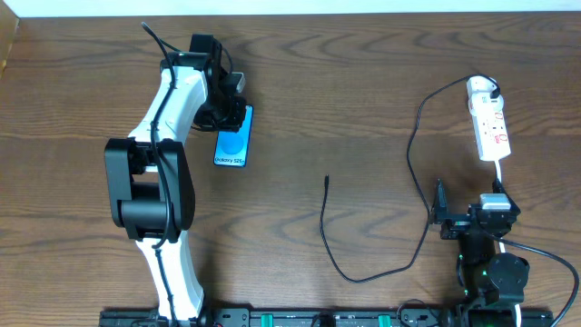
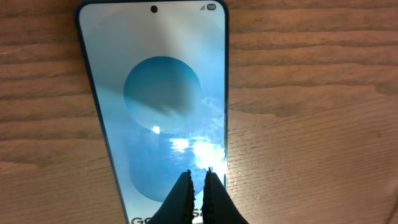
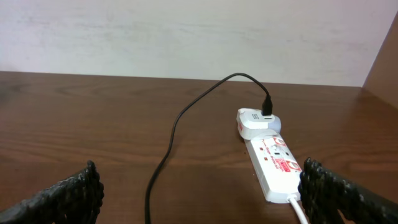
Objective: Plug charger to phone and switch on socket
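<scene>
The phone (image 1: 233, 143) lies flat on the wooden table at the left, its blue screen up; it fills the left wrist view (image 2: 155, 93). My left gripper (image 2: 198, 177) is shut and empty, its tips right over the phone's screen. The charger cable (image 1: 413, 154) runs from the white adapter on the socket (image 1: 490, 123) at the right down in a loop to its free tip (image 1: 327, 180) mid-table. The cable (image 3: 168, 143) and the socket (image 3: 273, 163) also show in the right wrist view. My right gripper (image 3: 199, 196) is open and empty, short of the socket.
The socket's white lead (image 1: 500, 177) runs toward the right arm's base (image 1: 490, 263). The left arm (image 1: 154, 173) stretches over the left part of the table. A pale wall (image 3: 186, 31) stands behind the table's far edge.
</scene>
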You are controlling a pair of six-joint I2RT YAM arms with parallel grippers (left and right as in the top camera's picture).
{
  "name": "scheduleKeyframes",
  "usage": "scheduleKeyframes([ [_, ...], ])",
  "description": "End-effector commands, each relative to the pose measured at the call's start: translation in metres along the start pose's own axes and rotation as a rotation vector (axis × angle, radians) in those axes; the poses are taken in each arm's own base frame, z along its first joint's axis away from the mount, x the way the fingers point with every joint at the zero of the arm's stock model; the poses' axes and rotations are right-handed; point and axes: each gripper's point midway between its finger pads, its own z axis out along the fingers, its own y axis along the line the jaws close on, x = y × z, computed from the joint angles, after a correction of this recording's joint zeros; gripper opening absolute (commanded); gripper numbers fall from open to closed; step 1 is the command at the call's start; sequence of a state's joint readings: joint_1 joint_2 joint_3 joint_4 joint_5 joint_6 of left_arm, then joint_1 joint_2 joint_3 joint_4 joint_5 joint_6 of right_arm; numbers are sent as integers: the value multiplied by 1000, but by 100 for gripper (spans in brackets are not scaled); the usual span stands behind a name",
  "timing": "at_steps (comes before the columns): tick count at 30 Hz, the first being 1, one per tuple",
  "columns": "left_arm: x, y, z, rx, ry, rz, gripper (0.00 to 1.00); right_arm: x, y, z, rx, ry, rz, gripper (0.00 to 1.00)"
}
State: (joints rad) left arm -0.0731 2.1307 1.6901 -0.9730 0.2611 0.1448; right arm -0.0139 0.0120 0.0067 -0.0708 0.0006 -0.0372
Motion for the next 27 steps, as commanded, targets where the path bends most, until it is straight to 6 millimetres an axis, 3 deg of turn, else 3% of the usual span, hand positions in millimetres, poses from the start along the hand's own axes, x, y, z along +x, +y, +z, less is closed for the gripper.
scheduleKeyframes([
  [1, -8, 2, -17, -23, -46, -2, 8, 1, -3, 0, 14, 1, -8, 99],
  [5, -8, 4, -17, -34, -46, -2, 54, 1, -3, 0, 14, 1, -8, 99],
  [10, -8, 7, -17, -51, -45, -2, 87, 1, -3, 0, 14, 1, -8, 99],
  [15, -9, 8, -17, -59, -49, -2, 94, 1, -3, 0, 14, 1, -8, 99],
  [27, -12, 21, -16, -129, -58, -2, 95, 1, -3, 0, 14, 1, -8, 99],
])
